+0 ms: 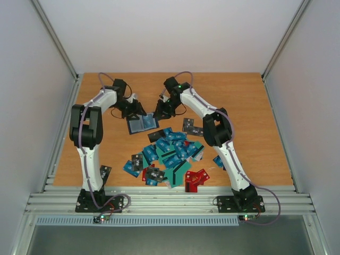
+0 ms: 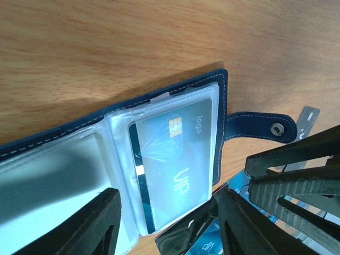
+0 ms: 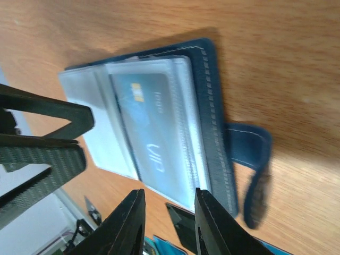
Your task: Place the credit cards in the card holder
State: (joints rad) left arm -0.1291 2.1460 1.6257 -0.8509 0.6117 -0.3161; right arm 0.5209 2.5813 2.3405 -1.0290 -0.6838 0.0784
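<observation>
The holder [image 1: 142, 125] lies open on the table [image 1: 255, 106], at the far middle, just beyond the pile of cards [image 1: 171, 153]. Its navy cover is face down and its clear sleeves face up. The top sleeve holds one blue-grey card [image 2: 170, 159] with a gold chip and the letters VIP. The strap [image 2: 257, 126] with its snap sticks out from the holder's edge and curls up over the bare wood.

Both arms reach in over the holder, one from each side. The left fingers [image 2: 101, 223] stand well apart, and the near end of the filled sleeve shows between them. We think they hover just above the sleeve, but the wrist view does not settle whether they touch it. The right fingers [image 3: 130, 223] are apart by a narrower gap at the same end of the holder. Nothing is clamped between them.

The pile spreads toward the near edge: teal and blue cards mixed with black ones, and a few red ones [image 1: 195, 178] at the near right. Two black cards lie together, just right of the holder, beside the right arm. Another dark card [image 1: 105, 172] lies by the left arm's base.
</observation>
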